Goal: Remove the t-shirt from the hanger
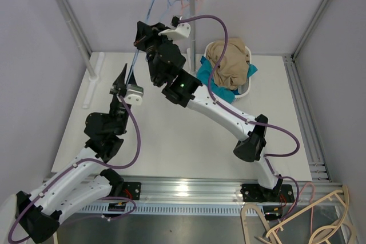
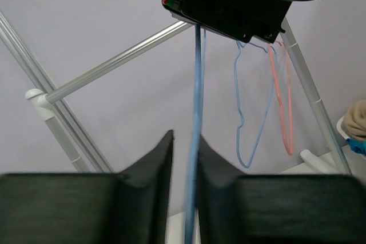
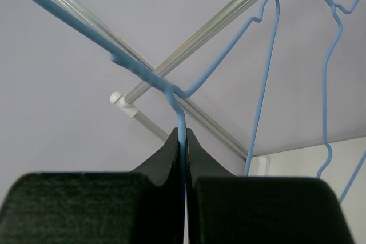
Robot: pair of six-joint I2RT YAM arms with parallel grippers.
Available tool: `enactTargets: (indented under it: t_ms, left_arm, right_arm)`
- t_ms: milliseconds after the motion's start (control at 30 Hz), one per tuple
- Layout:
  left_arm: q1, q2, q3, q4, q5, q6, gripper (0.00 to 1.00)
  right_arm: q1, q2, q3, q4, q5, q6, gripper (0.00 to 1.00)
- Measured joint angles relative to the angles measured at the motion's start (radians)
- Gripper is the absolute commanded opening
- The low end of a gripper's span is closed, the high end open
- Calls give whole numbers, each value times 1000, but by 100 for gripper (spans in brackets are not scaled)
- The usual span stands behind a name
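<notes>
R claw [image 3: 182, 133] pinching blue hanger [image 3: 143, 75], arm stretched up, L claw [image 2: 185, 136] slightly spread round it

The hanger [image 1: 133, 64] is thin blue wire, bare of cloth, and stands steeply on edge left of centre toward the far side. One stretch of it, just below a bend, is pinched tight in the right gripper [image 3: 181, 136]. A straight run lower down passes between the slightly parted fingers of the left gripper [image 2: 186, 144]. The t-shirt [image 1: 229, 61], apparently the tan garment, lies crumpled in a heap at far right, well apart from the hanger.
</notes>
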Motion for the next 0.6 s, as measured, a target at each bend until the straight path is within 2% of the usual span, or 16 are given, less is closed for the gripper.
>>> enactTargets:
  t_ms: [33, 67, 600]
  left_arm:
    - [0, 0, 0, 2, 0, -5, 2]
    - [0, 0, 0, 1, 0, -5, 1]
    - [-8, -31, 10, -47, 10, -110, 1]
  right_arm:
    - [0, 0, 0, 3, 0, 3, 0]
    - [2, 0, 0, 8, 0, 6, 0]
    - [11, 0, 0, 36, -14, 1, 0]
